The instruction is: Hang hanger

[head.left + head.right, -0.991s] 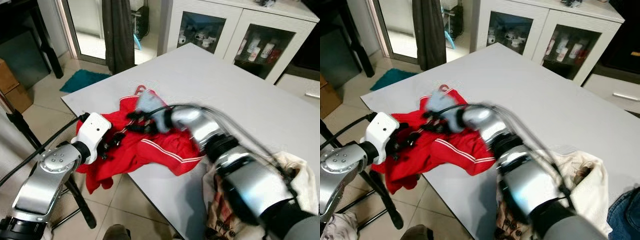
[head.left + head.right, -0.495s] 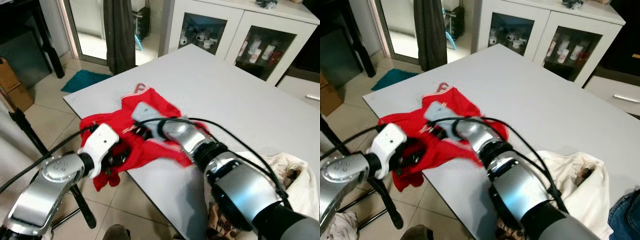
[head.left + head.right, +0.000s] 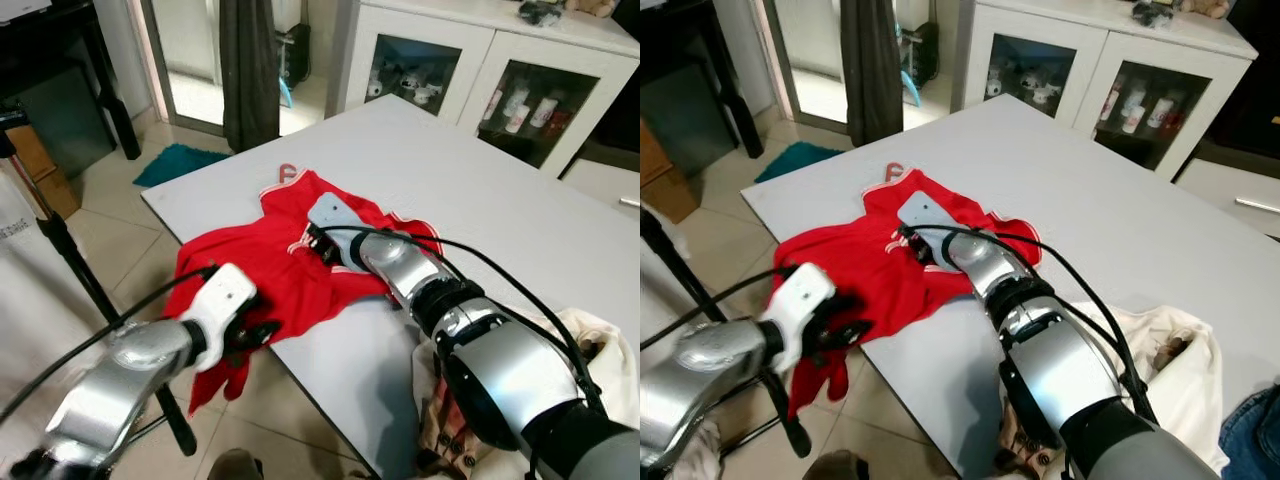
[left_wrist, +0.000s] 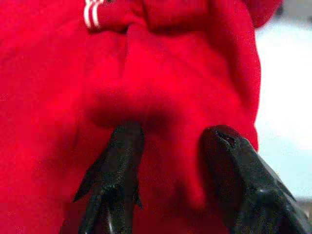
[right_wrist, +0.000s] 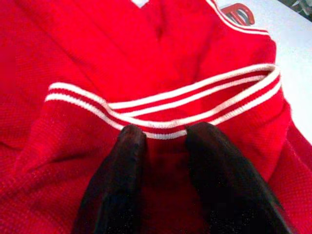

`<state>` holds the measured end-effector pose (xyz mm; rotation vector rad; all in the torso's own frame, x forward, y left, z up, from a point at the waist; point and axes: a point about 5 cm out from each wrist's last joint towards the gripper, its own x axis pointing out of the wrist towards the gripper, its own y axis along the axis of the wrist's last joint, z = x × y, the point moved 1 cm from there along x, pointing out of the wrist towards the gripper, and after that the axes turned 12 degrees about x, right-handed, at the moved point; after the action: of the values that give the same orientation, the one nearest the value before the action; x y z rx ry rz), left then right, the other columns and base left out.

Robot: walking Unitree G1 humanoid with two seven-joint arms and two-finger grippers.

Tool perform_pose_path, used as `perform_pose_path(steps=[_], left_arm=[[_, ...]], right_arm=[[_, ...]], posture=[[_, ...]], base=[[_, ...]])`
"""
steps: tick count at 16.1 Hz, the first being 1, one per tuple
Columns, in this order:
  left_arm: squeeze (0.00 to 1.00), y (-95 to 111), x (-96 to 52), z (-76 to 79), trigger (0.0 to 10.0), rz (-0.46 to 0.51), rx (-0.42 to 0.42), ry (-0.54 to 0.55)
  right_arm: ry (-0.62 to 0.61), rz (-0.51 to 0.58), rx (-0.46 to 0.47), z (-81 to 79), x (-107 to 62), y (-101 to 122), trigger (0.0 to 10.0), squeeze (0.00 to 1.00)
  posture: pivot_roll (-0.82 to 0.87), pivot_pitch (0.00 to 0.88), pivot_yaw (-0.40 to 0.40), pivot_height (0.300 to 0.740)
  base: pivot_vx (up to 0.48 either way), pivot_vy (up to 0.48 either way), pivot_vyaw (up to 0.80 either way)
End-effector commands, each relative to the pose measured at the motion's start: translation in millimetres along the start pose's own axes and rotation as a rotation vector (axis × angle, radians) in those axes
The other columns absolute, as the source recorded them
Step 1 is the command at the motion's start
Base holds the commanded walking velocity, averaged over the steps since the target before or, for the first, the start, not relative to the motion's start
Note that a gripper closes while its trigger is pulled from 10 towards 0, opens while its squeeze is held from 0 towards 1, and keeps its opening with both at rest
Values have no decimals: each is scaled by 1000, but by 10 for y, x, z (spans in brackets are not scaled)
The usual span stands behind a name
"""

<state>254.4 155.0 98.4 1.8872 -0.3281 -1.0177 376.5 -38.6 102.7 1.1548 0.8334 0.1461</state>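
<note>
A red garment (image 3: 290,270) with white stripes lies on the near-left corner of the grey table (image 3: 480,190), one part hanging over the edge. A red hanger hook (image 3: 287,172) sticks out at its far side, seen too in the right wrist view as a red hook (image 5: 237,12). My right gripper (image 3: 316,243) rests on top of the garment, shut on its white-striped trim (image 5: 161,127). Down at the table's edge, my left gripper (image 3: 258,335) is shut on a fold of the hanging red cloth (image 4: 170,97).
A heap of pale cloth (image 3: 600,350) lies on the table's near right. White glass-door cabinets (image 3: 450,80) stand behind the table. A black stand (image 3: 90,290) rises from the tiled floor at left, near a teal mat (image 3: 175,160) and a dark curtain (image 3: 250,70).
The garment now lies flatter and more spread out. My left gripper has dropped toward the table's edge with the cloth, and my right gripper has slid farther onto the table. The camera shifted slightly.
</note>
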Motion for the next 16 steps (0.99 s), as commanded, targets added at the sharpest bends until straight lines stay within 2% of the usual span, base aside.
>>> perform_pose_path(steps=[1,3,5,7,9,11,12,14,15,16], left_arm=[[0,-94,112,5,10000,-5,-50,-4],[0,-137,287,-153,10000,20,-102,95],[0,-116,326,-243,10000,69,-160,141],[0,-302,334,-305,10000,-13,-189,170],[0,-498,314,-355,10000,-109,-190,198],[0,-632,215,-469,10000,-203,-96,245],[0,-636,169,-524,10000,-218,-48,255],[0,-569,104,-613,10000,-215,45,254],[0,-466,57,-666,10000,-185,109,237],[0,-448,52,-672,10000,-179,115,232]], right_arm=[[-5,-17,50,53,-19,-51,10000,0],[74,22,77,-37,-2,98,10000,0],[154,52,100,-83,-12,185,10000,0],[177,71,131,-32,-44,208,10000,0],[137,60,137,107,-90,147,10000,0],[54,-37,12,409,-219,-107,10000,0],[56,-93,-39,479,-269,-236,10000,0],[90,-171,-82,530,-338,-447,10000,0],[70,-205,-76,571,-377,-582,10000,0],[69,-208,-76,569,-378,-599,10000,0]], posture=[[177,30,-73,740],[173,32,-72,740],[170,33,-72,740],[165,31,-72,740],[165,31,-72,740],[165,31,-72,740],[162,31,-66,740],[158,29,-63,740],[158,29,-63,740],[155,29,-59,740]], base=[[0,0,0],[0,0,0],[0,0,0],[0,0,0],[0,0,0],[0,0,0],[0,0,0],[0,0,0],[0,0,0],[0,0,0]])
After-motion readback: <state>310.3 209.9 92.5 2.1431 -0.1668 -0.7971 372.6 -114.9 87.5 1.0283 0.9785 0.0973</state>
